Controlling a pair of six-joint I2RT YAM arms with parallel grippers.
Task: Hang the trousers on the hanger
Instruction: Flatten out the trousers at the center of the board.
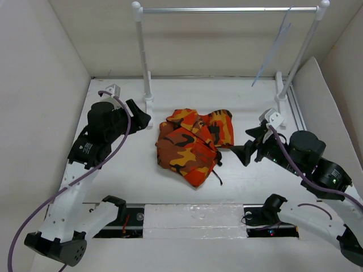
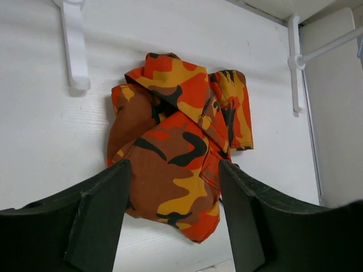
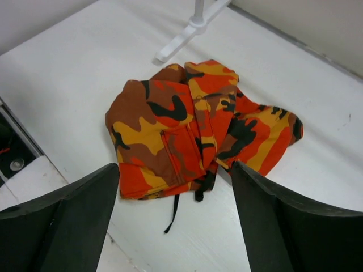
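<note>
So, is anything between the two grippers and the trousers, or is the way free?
Nothing visible stands in the way. The trousers lie bunched on the table, and only bare surface separates them from the open left gripper and open right gripper.

Trousers [image 1: 194, 144] between left tool [image 1: 142, 120] and right tool [image 1: 245, 145], hanger [image 1: 271, 48] on rack [image 1: 227, 9] behind, at right.

There is one pair of trousers [image 1: 190, 144], one hanger [image 1: 272, 46], one rack [image 1: 227, 9], one bench [image 1: 136, 170], and two tools: the left tool [image 1: 140, 120] and the right tool [image 1: 249, 148].
</note>
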